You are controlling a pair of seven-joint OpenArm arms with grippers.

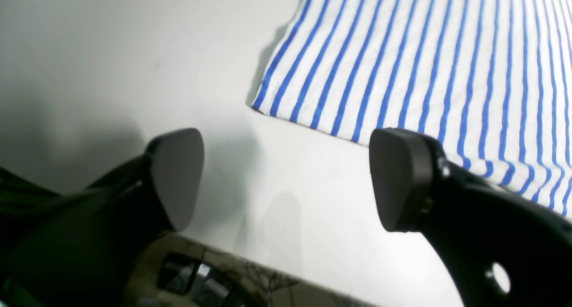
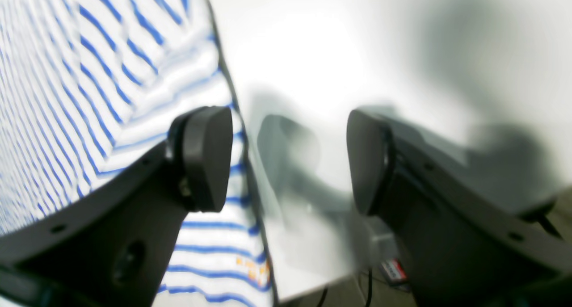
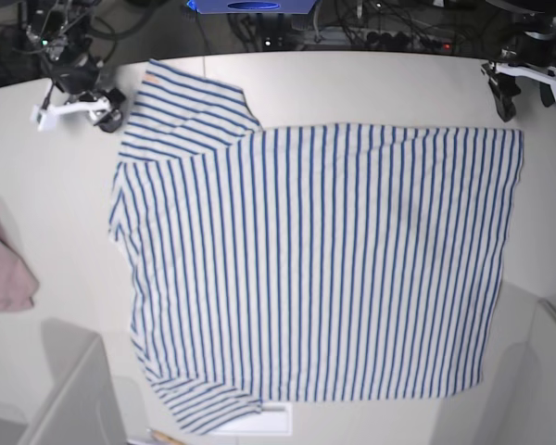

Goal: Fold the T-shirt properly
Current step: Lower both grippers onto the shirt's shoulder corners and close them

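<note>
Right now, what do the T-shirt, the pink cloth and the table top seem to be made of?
T-shirt: thin woven or knit fabric, likely cotton; matte, with fine wrinkles and a stitched hem. Pink cloth: soft matte fabric, bunched in folds; fibre unclear. Table: smooth, hard, off-white surface, perhaps laminate; it shows soft reflections near the open left pincer.

Left gripper (image 1: pixel 286 182) and right gripper (image 2: pixel 290 164) hover with jaws spread, apparently holding nothing.

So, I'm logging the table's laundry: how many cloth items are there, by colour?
Blue-and-white striped: 1, the T-shirt, spread flat.
Dusty pink: 1, the pink cloth, at the table's edge.
Total: 2
</note>
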